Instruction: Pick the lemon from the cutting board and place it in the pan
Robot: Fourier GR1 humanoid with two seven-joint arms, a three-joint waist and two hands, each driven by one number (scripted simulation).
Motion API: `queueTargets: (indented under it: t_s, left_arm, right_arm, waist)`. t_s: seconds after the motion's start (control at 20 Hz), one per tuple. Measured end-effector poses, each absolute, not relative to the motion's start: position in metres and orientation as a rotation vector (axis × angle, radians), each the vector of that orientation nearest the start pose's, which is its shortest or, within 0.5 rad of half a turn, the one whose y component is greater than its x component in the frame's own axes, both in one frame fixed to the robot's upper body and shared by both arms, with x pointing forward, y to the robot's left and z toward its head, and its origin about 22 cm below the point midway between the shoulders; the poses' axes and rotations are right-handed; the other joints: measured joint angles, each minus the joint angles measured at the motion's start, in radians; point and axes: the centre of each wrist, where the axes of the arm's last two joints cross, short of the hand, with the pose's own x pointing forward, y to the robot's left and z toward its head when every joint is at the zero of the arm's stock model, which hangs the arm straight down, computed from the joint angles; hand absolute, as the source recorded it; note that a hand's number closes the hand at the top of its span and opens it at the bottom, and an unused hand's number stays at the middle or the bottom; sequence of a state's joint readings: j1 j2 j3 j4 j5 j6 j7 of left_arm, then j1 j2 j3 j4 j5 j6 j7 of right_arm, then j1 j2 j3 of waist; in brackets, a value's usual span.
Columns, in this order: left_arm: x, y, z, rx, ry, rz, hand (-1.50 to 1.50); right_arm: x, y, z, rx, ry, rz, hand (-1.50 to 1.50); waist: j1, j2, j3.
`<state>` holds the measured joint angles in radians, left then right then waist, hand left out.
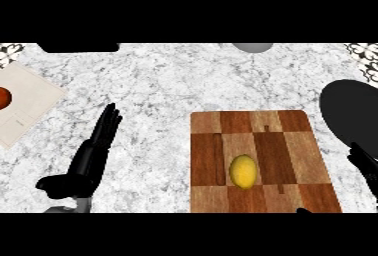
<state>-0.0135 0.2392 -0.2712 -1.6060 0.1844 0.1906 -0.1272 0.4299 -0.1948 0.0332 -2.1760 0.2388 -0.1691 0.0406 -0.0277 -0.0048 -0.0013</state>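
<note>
A yellow lemon [243, 171] lies near the middle of the wooden checkered cutting board [284, 135], at the lower right of the counter. The black pan [351, 112] sits at the right edge, just past the board's far right corner, partly cut off. My left hand [92, 155] rests open on the marble left of the board, fingers straight and pointing away. My right hand [363, 162] shows only as dark fingers at the right edge, beside the board and below the pan, apart from the lemon.
A beige cloth [29, 100] with a red round object [4, 97] lies at the far left. A black item [77, 47] and a grey round item [253, 47] sit at the counter's back edge.
</note>
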Motion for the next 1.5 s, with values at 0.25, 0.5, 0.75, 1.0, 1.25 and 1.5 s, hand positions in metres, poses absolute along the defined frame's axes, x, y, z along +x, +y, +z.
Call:
queueTargets:
  t_s: [0.25,0.5,0.75,1.0,1.25,1.5]
  left_arm:
    - [0.242,0.208,0.009,-0.059,-1.700,-0.128,0.00]
    - [0.245,0.208,0.011,-0.069,-1.700,-0.129,0.00]
    - [0.247,0.203,0.010,-0.079,-1.697,-0.143,0.00]
    - [0.245,0.198,0.008,-0.075,-1.692,-0.141,0.00]
    - [0.244,0.201,0.005,-0.067,-1.690,-0.133,0.00]
    - [0.244,0.206,0.002,-0.058,-1.692,-0.134,0.00]
  right_arm:
    - [0.133,-0.268,0.105,-0.585,-1.613,0.306,-1.50]
    - [0.147,-0.254,0.123,-0.597,-1.458,0.478,-1.50]
    - [0.172,-0.235,0.116,-0.610,-1.274,0.683,-1.50]
    - [0.193,-0.203,0.107,-0.626,-1.128,0.845,-1.50]
    - [0.209,-0.174,0.091,-0.623,-1.034,0.908,-1.50]
    - [0.202,-0.163,0.088,-0.617,-1.009,0.912,-1.50]
  waist:
    - [0.020,0.004,0.000]
    - [0.037,0.007,-0.001]
    - [0.049,0.009,-0.001]
    - [0.046,0.007,0.000]
    - [0.037,0.006,0.001]
    - [0.030,0.005,0.001]
